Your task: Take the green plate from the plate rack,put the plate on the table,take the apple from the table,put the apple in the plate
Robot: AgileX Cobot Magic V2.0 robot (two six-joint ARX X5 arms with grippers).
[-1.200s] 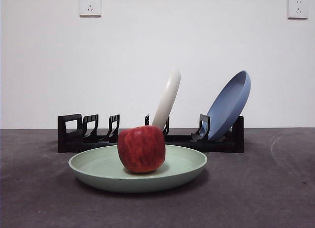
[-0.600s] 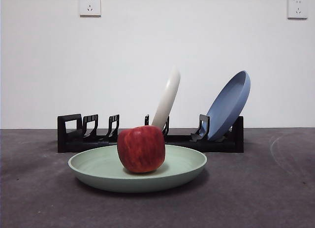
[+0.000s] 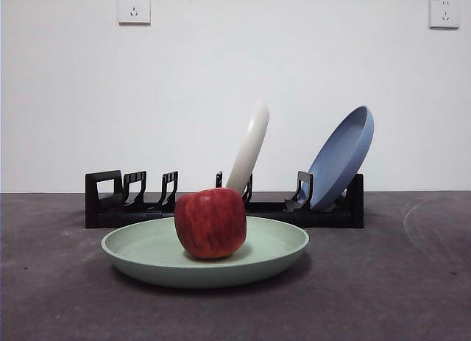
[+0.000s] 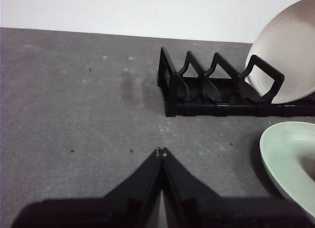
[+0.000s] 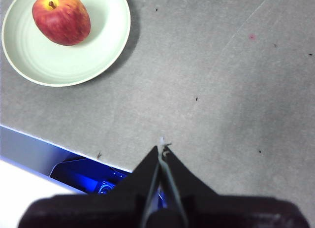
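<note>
In the front view, the nearest thing is the green plate (image 3: 205,257), lying flat on the table (image 3: 397,282) in the lower middle of the frame. The apple (image 3: 210,223) stands upright inside it, at about the plate's centre, its red skin streaked with faint yellow.

Just behind the plate, across the middle of the frame, runs the plate rack (image 3: 118,201), black, with upright dividers. Its left slots hold nothing. A cream-white plate (image 3: 250,146) stands on edge near the rack's middle, leaning to the right, and a blue plate (image 3: 340,158) leans the same way at the rack's right end. Farther back is a white wall with one socket (image 3: 134,7) at the upper left and another socket (image 3: 445,12) at the upper right. Neither arm shows in this view.

In the left wrist view, the left gripper (image 4: 161,151) hangs over bare table with its jaws pressed together, holding nothing; the rack's end and the green plate's rim sit toward the right of that frame.

In the right wrist view, the right gripper (image 5: 161,148) is likewise closed on nothing, near the table's edge, with the plate and apple at the upper left of the frame, well apart from it.
</note>
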